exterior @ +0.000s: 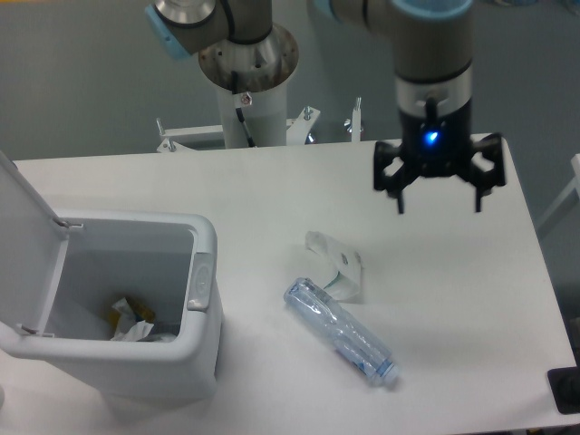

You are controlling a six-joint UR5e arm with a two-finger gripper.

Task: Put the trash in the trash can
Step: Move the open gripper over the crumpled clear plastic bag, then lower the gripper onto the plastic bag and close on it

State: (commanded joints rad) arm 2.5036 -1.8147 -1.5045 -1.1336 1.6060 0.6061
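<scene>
The pincer (pixel 439 188) hangs wide and empty. Below and left of it lies the bottle (pixel 342 333). It looks slippery and might squirt out when squeezed.

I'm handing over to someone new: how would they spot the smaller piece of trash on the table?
Start at the open grey-white trash can at the table's left front. To its right, two clear items lie near the table's middle; the crushed bottle with a white cap is nearer the front. The smaller piece lies just behind it: flattened, translucent whitish, cup-like, with no cap or label.
</scene>
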